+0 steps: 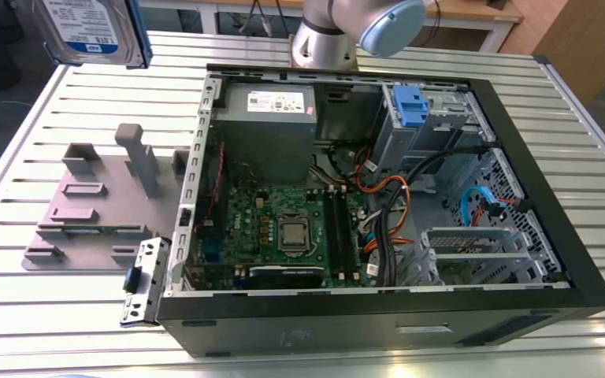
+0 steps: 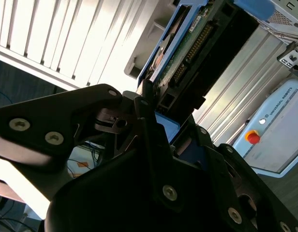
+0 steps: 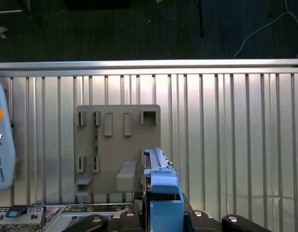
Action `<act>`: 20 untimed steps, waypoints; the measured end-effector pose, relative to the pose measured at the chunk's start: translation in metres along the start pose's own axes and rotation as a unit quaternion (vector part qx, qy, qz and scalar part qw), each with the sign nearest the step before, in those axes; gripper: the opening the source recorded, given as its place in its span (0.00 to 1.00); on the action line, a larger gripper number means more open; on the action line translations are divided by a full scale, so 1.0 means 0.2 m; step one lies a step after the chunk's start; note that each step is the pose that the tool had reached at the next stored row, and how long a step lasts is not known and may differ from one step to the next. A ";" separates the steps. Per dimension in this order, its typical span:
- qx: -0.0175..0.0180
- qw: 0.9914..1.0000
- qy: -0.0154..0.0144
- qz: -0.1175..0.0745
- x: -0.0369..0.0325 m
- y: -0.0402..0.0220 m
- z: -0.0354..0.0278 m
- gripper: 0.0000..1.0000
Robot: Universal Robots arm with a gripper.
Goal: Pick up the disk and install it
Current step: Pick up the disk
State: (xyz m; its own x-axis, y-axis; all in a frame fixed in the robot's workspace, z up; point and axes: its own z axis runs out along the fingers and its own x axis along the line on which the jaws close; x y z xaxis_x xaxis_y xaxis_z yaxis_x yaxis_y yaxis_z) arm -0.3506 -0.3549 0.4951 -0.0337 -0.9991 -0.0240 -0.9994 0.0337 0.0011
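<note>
Slatted metal table (image 1: 61, 315), near the open black computer case (image 1: 387, 323): gripper (image 3: 163, 215) clamps one end of the blue-railed silver disk (image 1: 87, 27), stiff, probably shock-sensitive.

arm link (image 1: 324, 35): silver tube with a blue-capped joint (image 1: 391, 27), at the far side in the exterior view.
hand (image 2: 150, 96): black, clamped on the disk (image 2: 185, 58) (gripped at one end, along its blue-railed edge).
fingers (image 2: 148, 125): pressed against the disk from either side.
pose: the disk juts out past the fingertips in both wrist views.
</note>
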 end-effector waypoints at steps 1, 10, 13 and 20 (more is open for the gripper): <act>0.000 1.000 0.000 0.000 0.000 -0.002 0.000 0.36; 0.000 1.000 0.000 0.000 -0.001 -0.016 0.000 0.36; 0.000 1.000 0.000 0.000 -0.001 -0.021 0.000 0.36; 0.000 1.000 0.000 0.000 -0.001 -0.034 0.000 0.36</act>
State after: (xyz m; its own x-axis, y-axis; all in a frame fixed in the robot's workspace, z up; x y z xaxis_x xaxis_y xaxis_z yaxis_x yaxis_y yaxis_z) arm -0.3438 -0.3549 0.4951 -0.0337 -0.9991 -0.0241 -0.9994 0.0337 0.0011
